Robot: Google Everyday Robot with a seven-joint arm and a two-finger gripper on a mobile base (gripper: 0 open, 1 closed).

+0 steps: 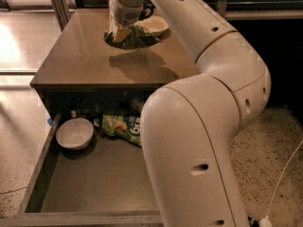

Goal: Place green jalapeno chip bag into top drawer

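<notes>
My gripper (119,32) is above the far part of the tabletop (85,63), shut on the green jalapeno chip bag (135,38), a crumpled dark-green foil bag. The bag hangs clear of the table and casts a shadow below it. The top drawer (94,183) stands pulled open below the table's front edge, a wide shallow grey tray. My white arm crosses the right side of the view and hides the drawer's right part.
In the drawer lie a white bowl (75,133) at the back left and a flat light-green bag with white lettering (122,126) beside it. A white bowl (155,25) sits on the table behind the held bag. A white cable (284,174) runs over the floor at right.
</notes>
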